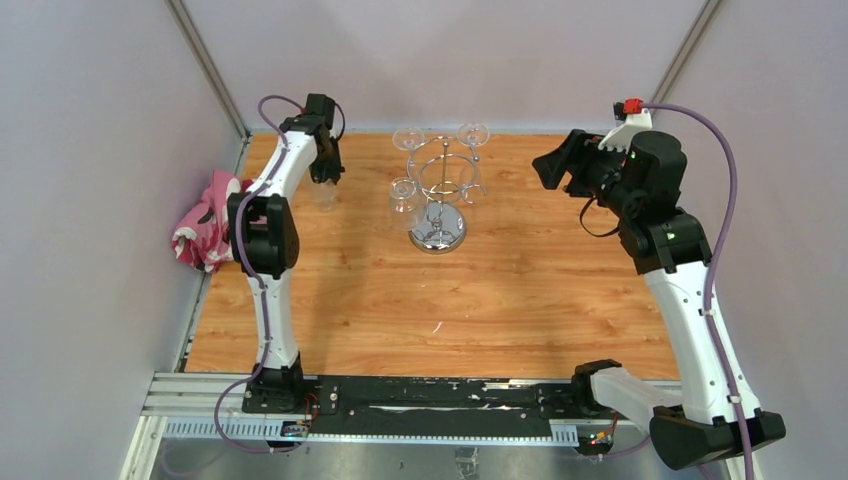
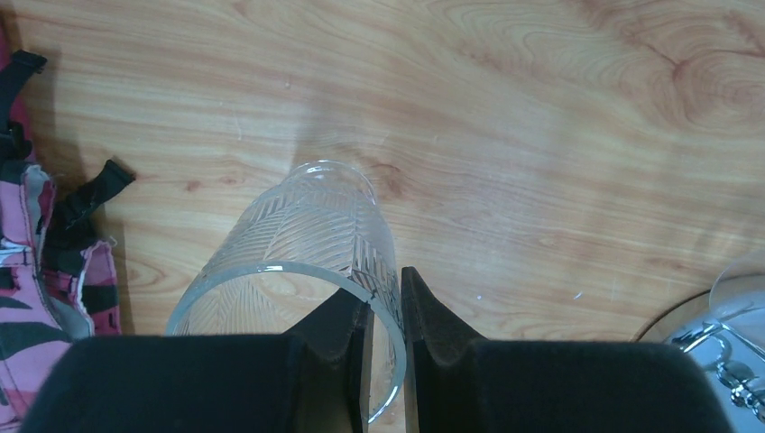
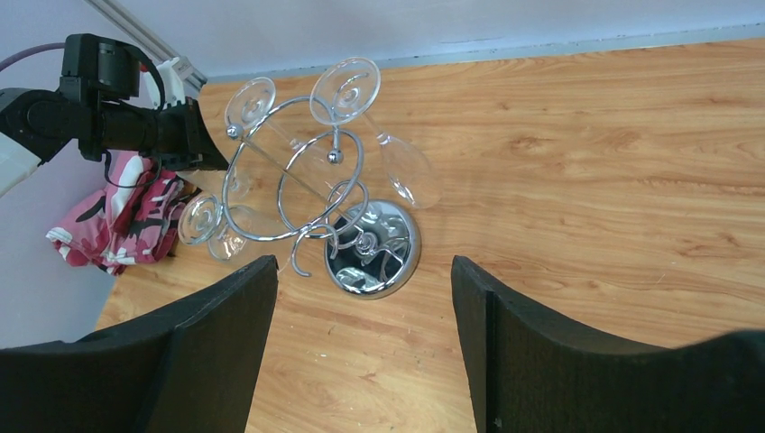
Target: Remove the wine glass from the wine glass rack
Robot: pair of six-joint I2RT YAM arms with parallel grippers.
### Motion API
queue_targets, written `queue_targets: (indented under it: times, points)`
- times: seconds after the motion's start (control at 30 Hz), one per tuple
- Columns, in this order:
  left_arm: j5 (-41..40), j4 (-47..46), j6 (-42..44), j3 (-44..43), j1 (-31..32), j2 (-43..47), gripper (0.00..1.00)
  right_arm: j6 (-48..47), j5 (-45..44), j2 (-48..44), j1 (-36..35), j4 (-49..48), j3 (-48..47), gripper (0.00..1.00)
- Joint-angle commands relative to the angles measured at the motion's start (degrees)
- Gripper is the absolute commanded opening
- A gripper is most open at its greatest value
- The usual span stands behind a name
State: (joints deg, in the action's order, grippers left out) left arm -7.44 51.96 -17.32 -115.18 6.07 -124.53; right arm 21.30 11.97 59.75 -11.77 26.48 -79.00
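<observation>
The chrome wine glass rack [image 1: 437, 190] stands at the back middle of the table on its round mirror base [image 3: 373, 250]. Three wine glasses hang upside down from its loops: one at the back left [image 1: 408, 140], one at the back right [image 1: 472, 133], one at the front left [image 1: 403, 195]. My right gripper [image 1: 555, 160] is open and empty, right of the rack and apart from it; its wrist view [image 3: 364, 298] looks down on the rack. My left gripper [image 1: 325, 172] is left of the rack, shut on the rim of a clear patterned tumbler [image 2: 307, 244], one finger inside, one outside.
A pink patterned cloth [image 1: 205, 230] lies at the table's left edge, close to the left arm and the tumbler. The rack's base edge [image 2: 713, 338] shows at the lower right of the left wrist view. Grey walls close the back and sides.
</observation>
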Motion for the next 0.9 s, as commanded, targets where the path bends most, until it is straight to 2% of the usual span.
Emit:
queue_targets:
  times: [0.0,0.37,0.5,0.67,0.87]
  points:
    - [1.44,-1.83,1.15,-2.65,-0.23,-0.47,0.0,0.4,0.3,-0.27,1.02,-2.43,1.42,0.75]
    - [0.09,-1.74,0.97,-0.95,-0.62,-2.62,0.02,0.76,0.76,-0.53,1.15,-3.53,2.36,0.75]
    - [-0.02,-1.78,0.89,0.21,-0.62,-2.29,0.15,0.83,1.17,-0.62,1.18,-3.88,2.57,0.74]
    - [-0.83,-1.78,1.12,0.32,-0.57,0.07,0.37,1.39,2.23,-0.53,1.18,-4.77,3.1,0.74]
    - [-2.59,-1.69,1.58,0.1,-0.62,5.49,0.42,2.27,4.05,-0.53,1.22,-6.01,3.59,0.74]
